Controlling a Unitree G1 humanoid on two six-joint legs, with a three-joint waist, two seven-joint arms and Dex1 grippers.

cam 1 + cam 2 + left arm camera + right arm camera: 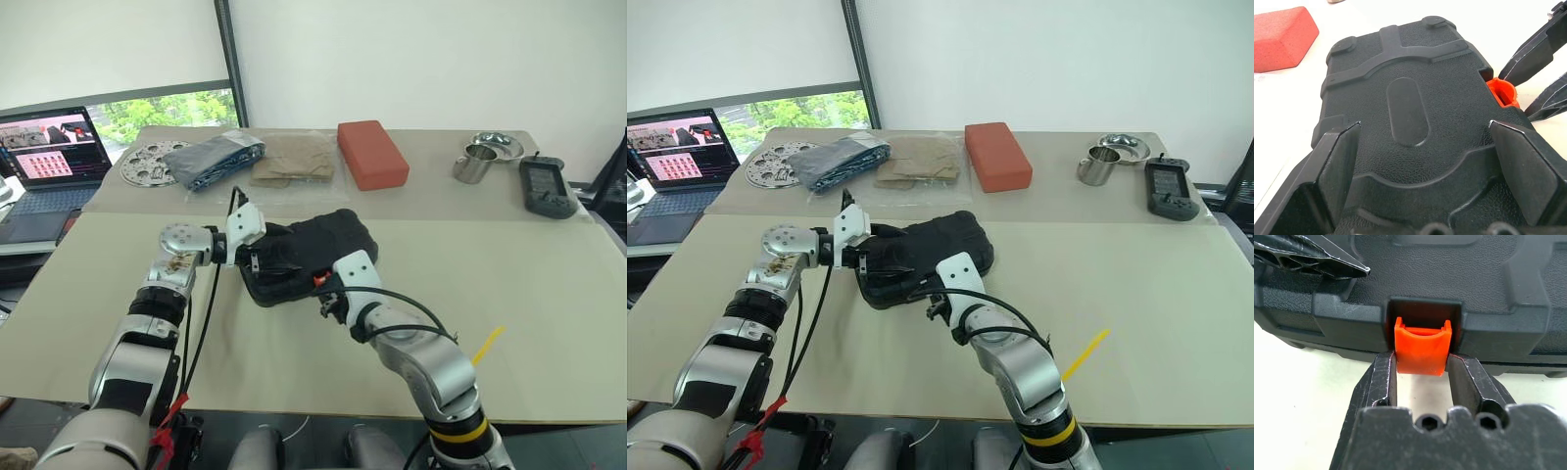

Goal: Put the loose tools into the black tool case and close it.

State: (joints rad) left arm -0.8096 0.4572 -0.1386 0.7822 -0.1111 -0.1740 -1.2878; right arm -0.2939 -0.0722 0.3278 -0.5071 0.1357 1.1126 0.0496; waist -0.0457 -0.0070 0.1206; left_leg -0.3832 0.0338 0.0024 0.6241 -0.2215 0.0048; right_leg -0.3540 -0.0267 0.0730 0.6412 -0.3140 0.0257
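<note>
The black tool case (304,257) is lying closed on the table (549,294), between the two arms. The right gripper (1421,363) is pinching the case's orange latch (1421,352) between its fingers, while the left gripper (1425,161) is resting spread wide over the lid.

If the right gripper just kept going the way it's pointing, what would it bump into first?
Probably the orange latch of the closed black tool case: the right gripper points straight at it, fingers either side, seemingly touching already.
</note>
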